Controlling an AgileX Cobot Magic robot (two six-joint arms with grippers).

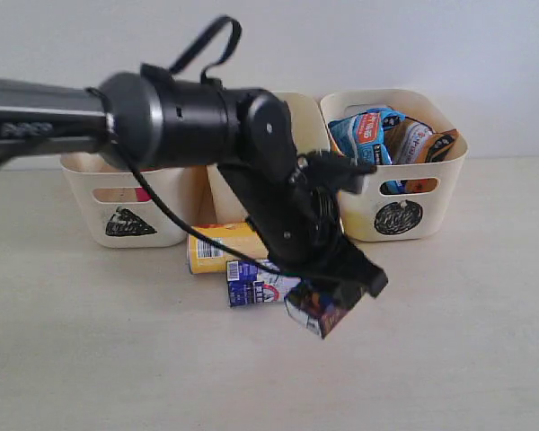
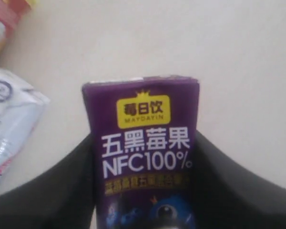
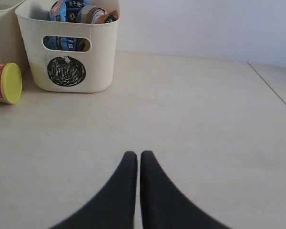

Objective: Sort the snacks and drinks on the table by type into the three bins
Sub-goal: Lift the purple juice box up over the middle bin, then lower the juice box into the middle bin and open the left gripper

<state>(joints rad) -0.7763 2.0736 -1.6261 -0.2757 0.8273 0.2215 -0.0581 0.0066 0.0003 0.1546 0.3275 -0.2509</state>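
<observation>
Left end effector [image 2: 146, 157] pinches the dark purple carton [image 2: 142, 119] by its sides; right end effector [image 3: 137, 155] sits pressed together over the bench [image 3: 205, 119].

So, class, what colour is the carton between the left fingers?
The carton is dark purple with a yellow badge; best in the left wrist view.

Was bright, soft and even everywhere. Had only faint shadows on the table [image 1: 467, 341]. Looked fuzzy on the purple carton [image 2: 143, 152] and the near black arm [image 1: 162, 117].
</observation>
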